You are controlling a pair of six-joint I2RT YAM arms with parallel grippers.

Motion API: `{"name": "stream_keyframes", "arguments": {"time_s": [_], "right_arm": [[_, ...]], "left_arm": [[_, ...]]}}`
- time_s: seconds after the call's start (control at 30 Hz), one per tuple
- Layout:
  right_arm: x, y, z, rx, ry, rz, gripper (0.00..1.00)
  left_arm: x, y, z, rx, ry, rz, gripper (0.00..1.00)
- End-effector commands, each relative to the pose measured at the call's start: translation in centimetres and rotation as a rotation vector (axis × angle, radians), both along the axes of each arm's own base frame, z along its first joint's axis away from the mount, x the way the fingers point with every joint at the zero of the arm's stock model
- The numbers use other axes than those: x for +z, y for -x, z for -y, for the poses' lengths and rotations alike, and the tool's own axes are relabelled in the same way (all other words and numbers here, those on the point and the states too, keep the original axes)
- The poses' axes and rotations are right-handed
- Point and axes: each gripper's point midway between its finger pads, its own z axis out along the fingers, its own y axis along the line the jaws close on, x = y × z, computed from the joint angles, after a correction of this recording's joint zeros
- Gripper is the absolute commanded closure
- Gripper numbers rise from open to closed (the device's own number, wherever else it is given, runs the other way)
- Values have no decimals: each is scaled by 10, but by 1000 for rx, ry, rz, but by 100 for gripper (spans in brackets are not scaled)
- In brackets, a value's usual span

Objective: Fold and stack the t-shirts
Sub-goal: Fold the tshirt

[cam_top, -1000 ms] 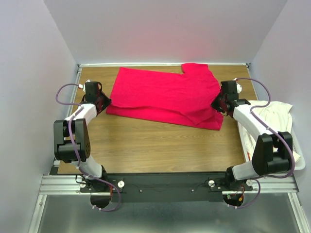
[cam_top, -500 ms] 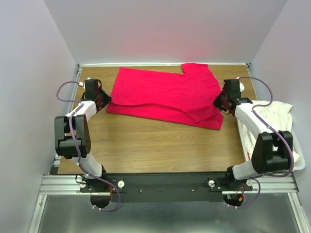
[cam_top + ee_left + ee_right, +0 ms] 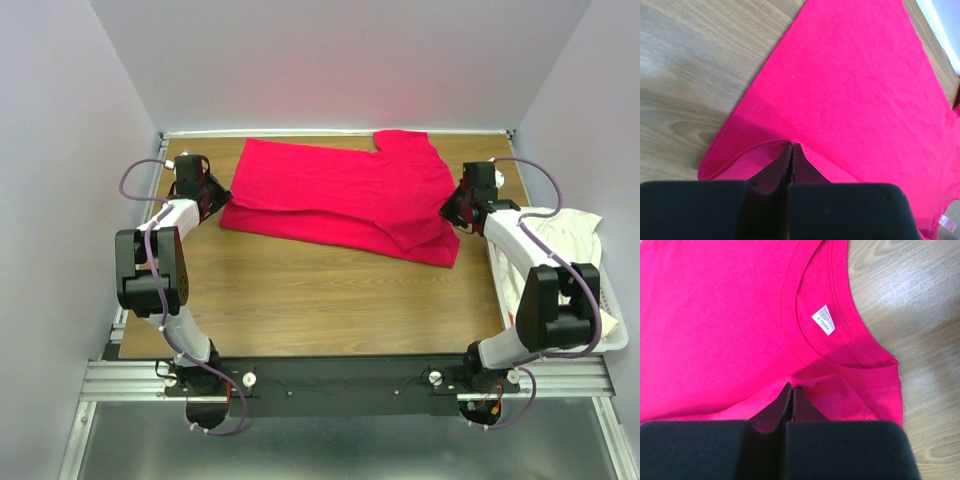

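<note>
The crimson-red t-shirt (image 3: 340,195) lies spread across the far half of the wooden table, its near edge doubled over. My left gripper (image 3: 222,198) is shut on the shirt's left hem edge (image 3: 765,150), and a fold of red cloth rides over its closed fingertips (image 3: 792,146). My right gripper (image 3: 447,212) is shut on the shirt's right edge just below the collar, whose white label (image 3: 823,320) shows in the right wrist view (image 3: 792,388). The cream-white t-shirt (image 3: 565,235) lies bunched in the basket at the right.
The white slatted laundry basket (image 3: 615,335) stands at the table's right edge, beside my right arm. Bare wooden table (image 3: 320,300) lies between the shirt and the arm bases. Grey walls close in the back and both sides.
Both grippers have carried the shirt's near edge a little further back over the shirt. The left gripper has moved farther from the arm bases, and the fold has widened.
</note>
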Motion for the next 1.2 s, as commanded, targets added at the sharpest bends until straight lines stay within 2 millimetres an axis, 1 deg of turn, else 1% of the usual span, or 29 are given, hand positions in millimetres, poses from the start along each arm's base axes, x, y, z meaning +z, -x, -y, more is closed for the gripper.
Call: {"name": "stream_keyframes", "arguments": {"time_s": [0.0, 0.17, 0.23, 0.3, 0.37, 0.43, 0.47, 0.53, 0.57, 0.6, 0.63, 0.67, 0.7, 0.73, 0.77, 0.8, 0.87, 0.9, 0.93, 0.97, 1.0, 1.03, 1.07, 1.13, 1.17], "right_arm": [[2, -12, 2, 14, 0, 20, 96], [-4, -14, 4, 14, -3, 12, 96], [-5, -14, 5, 12, -4, 11, 96], [-11, -14, 5, 13, -5, -1, 96], [-12, -17, 5, 17, -7, -1, 96], [-17, -19, 5, 19, -7, -9, 96], [-19, -20, 5, 21, -6, -14, 95], [-19, -23, 5, 27, -7, -13, 89], [-23, -24, 6, 29, -4, -24, 85], [-23, -26, 6, 32, -4, -22, 79], [-22, -29, 6, 35, -6, -20, 70], [-24, -31, 6, 42, -2, -23, 65], [-23, -32, 6, 48, -4, -22, 55], [-19, -35, 6, 53, 1, -11, 52], [-16, -37, 6, 57, 0, -5, 44], [-14, -38, 6, 58, -1, -1, 41], [-7, -36, 3, 68, -10, 18, 39], [-10, -33, 2, 71, -20, 9, 38], [-6, -31, 0, 80, -27, 19, 38], [-7, -27, -7, 101, -50, 18, 38], [-17, -17, -7, 100, -57, -7, 38], [-13, -13, -7, 100, -55, 4, 38], [-25, -1, -8, 101, -55, -20, 37], [-26, 10, -8, 101, -58, -15, 37], [-26, 13, -11, 102, -62, -7, 37]], "left_arm": [[4, -11, -2, -12, 10, 22, 97], [-3, -14, -1, -21, 17, 13, 97], [-2, -17, 1, -25, 18, 19, 96], [-5, -18, 1, -27, 18, 14, 96], [-6, -22, 0, -29, 17, 16, 96], [-7, -25, 0, -35, 18, 17, 96], [-8, -28, 0, -39, 15, 19, 93], [-8, -31, 0, -42, 12, 23, 86], [-6, -34, 0, -47, 10, 28, 79], [-5, -35, 1, -56, 10, 30, 74], [-3, -38, -1, -61, 0, 41, 69], [4, -41, -1, -67, -3, 56, 66], [8, -42, 0, -70, -6, 66, 61], [16, -42, -1, -71, -6, 81, 59], [20, -42, 0, -73, -6, 89, 56], [23, -41, -1, -70, -9, 95, 56], [26, -33, -1, -57, -7, 95, 57], [27, -29, -1, -51, -8, 95, 57], [24, -25, -2, -32, -13, 86, 58], [12, -13, -1, -22, -11, 51, 59], [14, -7, 1, -9, -5, 52, 62], [10, -2, 0, 12, -14, 41, 63], [3, 10, 5, 17, -5, 18, 63], [-3, 19, 7, 37, -5, 2, 66], [-9, 28, 7, 55, -15, -14, 66]]}}
